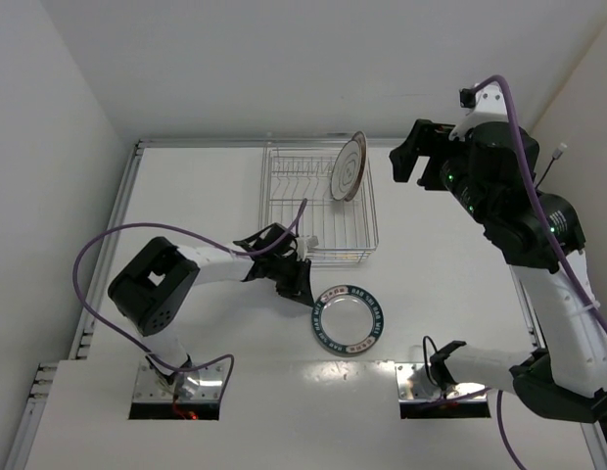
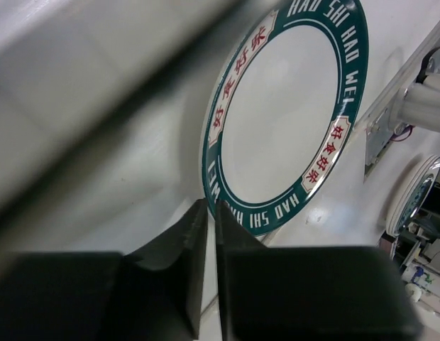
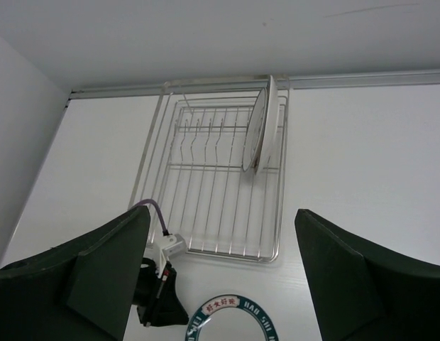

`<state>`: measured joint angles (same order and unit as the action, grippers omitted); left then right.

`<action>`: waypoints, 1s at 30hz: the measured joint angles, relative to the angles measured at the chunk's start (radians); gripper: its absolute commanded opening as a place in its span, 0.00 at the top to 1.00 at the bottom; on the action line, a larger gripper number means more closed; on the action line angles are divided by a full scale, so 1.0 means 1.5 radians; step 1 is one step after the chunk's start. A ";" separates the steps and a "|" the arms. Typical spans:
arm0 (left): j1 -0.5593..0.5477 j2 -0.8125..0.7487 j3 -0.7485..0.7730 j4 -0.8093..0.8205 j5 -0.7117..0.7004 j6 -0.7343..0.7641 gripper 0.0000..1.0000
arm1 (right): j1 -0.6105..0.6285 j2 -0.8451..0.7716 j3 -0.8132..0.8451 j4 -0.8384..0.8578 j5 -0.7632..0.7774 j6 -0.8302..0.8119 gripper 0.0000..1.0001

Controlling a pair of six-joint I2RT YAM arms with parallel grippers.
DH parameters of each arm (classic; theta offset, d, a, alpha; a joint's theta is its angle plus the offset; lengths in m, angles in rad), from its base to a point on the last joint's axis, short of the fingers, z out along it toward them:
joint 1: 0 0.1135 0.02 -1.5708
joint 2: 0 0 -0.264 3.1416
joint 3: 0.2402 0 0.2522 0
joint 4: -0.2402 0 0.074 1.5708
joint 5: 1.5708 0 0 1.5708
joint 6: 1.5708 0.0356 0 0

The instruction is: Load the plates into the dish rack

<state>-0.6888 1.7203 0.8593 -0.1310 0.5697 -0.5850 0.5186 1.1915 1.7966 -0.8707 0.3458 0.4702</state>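
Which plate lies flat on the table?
The teal-rimmed plate with lettering, in front of the dish rack; the white ringed plate stands upright inside the rack.

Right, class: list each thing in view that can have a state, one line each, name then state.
Teal-rimmed plate: lying flat on the table, not yet racked.
Left claw: shut beside that plate's rim.
Right claw: open, empty, raised.
Dish rack: partly loaded, most slots free.
Ringed plate: standing on edge at the rack's right side.
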 measured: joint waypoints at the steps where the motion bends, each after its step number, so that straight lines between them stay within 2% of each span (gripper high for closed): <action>1: -0.004 0.000 0.000 0.001 0.001 0.001 0.99 | 0.000 0.000 0.000 -0.001 0.003 0.000 0.19; 5: -0.013 0.003 0.000 0.009 -0.007 -0.002 0.96 | 0.000 -0.001 0.000 -0.009 0.009 -0.001 0.19; 6: -0.017 0.005 0.001 0.013 -0.010 -0.005 0.88 | 0.000 -0.002 0.000 -0.011 0.010 -0.001 0.19; 7: -0.021 0.006 0.001 0.017 -0.014 -0.009 0.84 | 0.000 -0.005 0.000 -0.015 0.010 -0.001 0.19; 13: -0.048 -0.005 -0.030 0.073 -0.046 -0.061 0.48 | 0.000 -0.063 -0.038 -0.022 0.009 0.004 0.19; 15: -0.051 -0.032 -0.062 0.088 -0.061 -0.087 0.44 | 0.000 -0.093 -0.055 -0.029 0.009 0.009 0.19; 23: -0.072 -0.163 -0.175 0.109 -0.113 -0.244 0.41 | 0.000 -0.195 -0.105 -0.049 0.009 0.018 0.19; 27: -0.127 -0.274 -0.207 0.065 -0.193 -0.346 0.41 | 0.000 -0.227 -0.128 -0.053 0.009 0.022 0.19; 30: -0.182 -0.373 -0.223 0.046 -0.297 -0.423 0.40 | 0.000 -0.239 -0.138 -0.054 0.006 0.026 0.19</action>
<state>-0.9623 1.1614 0.5251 -0.0628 0.1246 -1.2190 0.5186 0.8337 1.5894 -0.9520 0.3550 0.5087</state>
